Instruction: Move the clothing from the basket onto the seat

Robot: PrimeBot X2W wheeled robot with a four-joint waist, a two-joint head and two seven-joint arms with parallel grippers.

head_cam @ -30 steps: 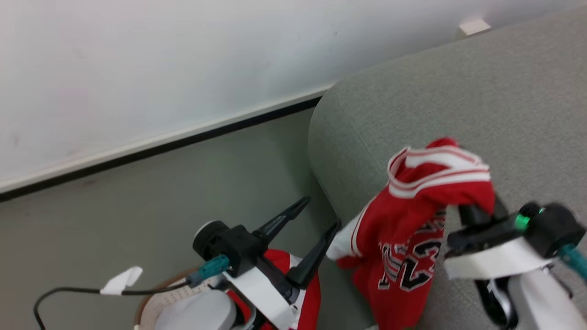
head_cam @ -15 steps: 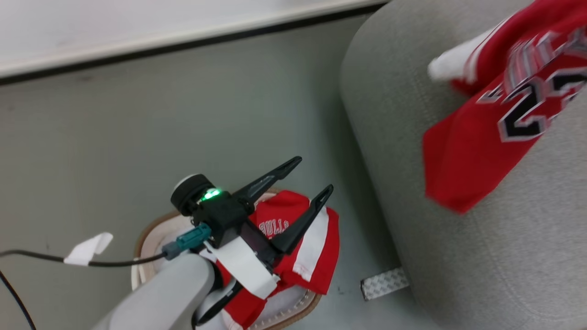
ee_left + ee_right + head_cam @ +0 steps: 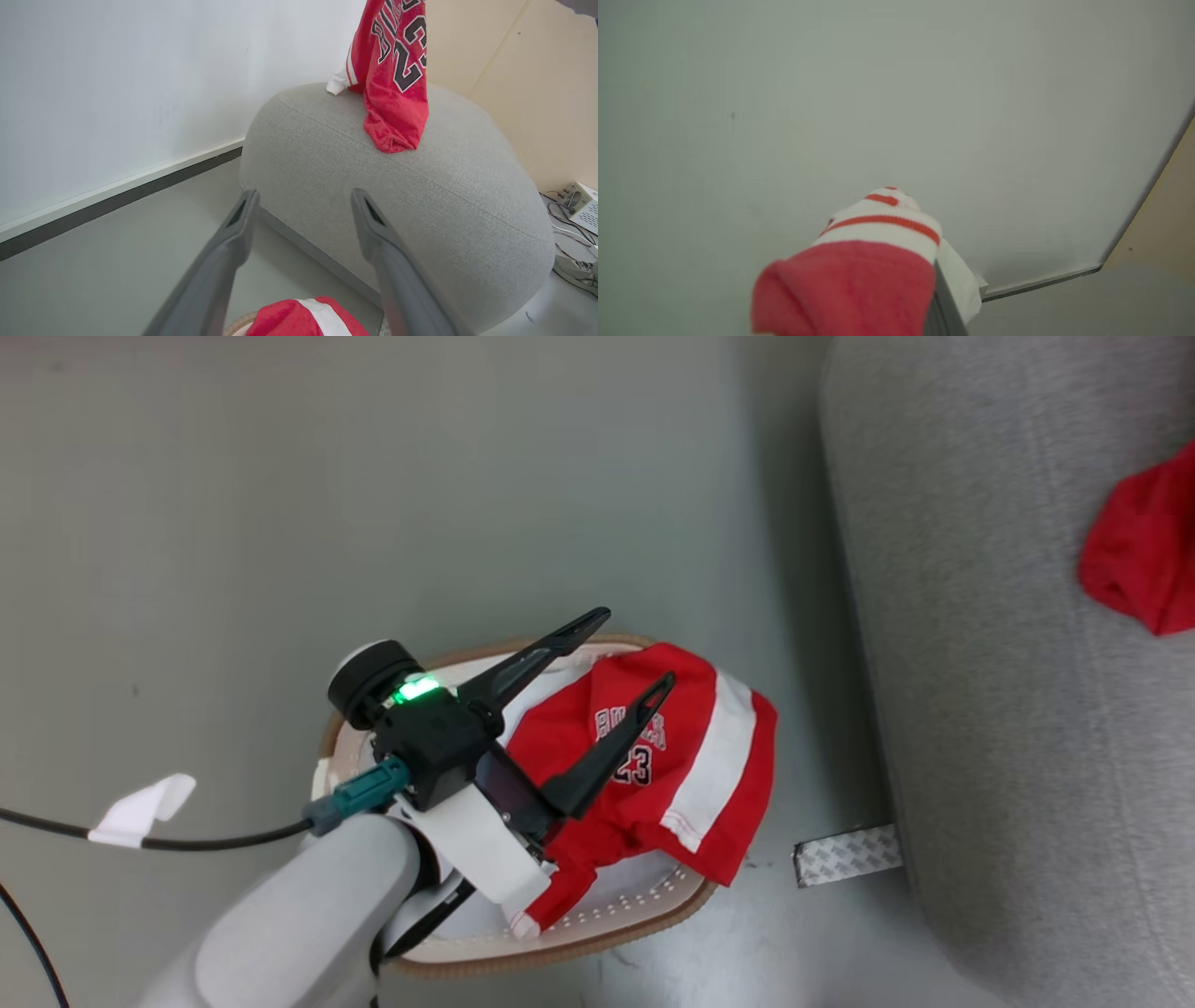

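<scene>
Left gripper (image 3: 635, 646) fingers are standing spread, gripping nothing, above a red striped garment (image 3: 691, 765) lying in the basket (image 3: 607, 919). Right gripper's fingers (image 3: 944, 308) are lying mostly hidden under cloth (image 3: 850, 284); they are gripping it. A numbered garment (image 3: 397, 84), top cut off, is hanging onto the seat (image 3: 420, 200).

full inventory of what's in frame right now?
jersey: 1, red, black-and-white 23, hanging, lower end on the seat
Bulls garment: 1, red with white stripe, heaped in the basket
basket: 1, cream, tan rim, on floor beside seat
seat: 1, light grey, right of basket
tape strip: 1, silver, floor at seat base
pale box: 1, with wires, floor past seat
cable: 1, black, white tag, runs to left wrist
left gripper: open, above basket
right gripper: draped in jersey fabric, jaws mostly hidden
</scene>
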